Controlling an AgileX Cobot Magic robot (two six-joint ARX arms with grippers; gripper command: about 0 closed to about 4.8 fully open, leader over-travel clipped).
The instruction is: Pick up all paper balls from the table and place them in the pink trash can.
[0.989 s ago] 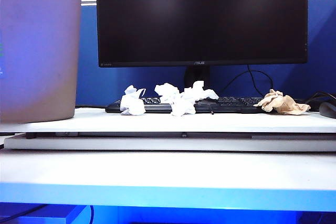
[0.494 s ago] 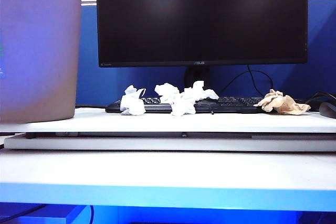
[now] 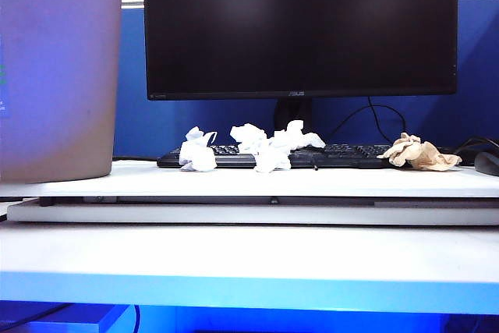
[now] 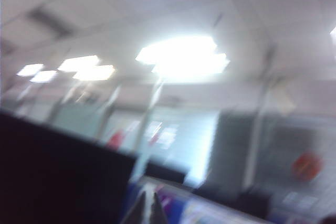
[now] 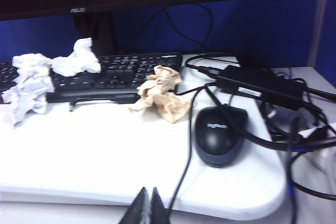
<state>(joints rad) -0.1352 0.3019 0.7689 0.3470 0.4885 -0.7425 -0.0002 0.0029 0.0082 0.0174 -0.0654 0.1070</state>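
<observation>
The paper balls [image 3: 257, 148] lie on and just before the keyboard [image 3: 343, 154], the tan one [image 3: 417, 154] at its right end beside the mouse [image 5: 219, 132]; none is binned. The pink trash can [image 3: 58, 76] stands left of the keyboard on the bench [image 3: 257, 183]. Left pincer [image 4: 149, 209] and right pincer [image 5: 148, 204] are closed, empty, clear of the keyboard.

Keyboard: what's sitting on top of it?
White paper balls rest on the keyboard; the tan paper ball lies at its end, beside the mouse. Keys beneath the wads are hidden.
</observation>
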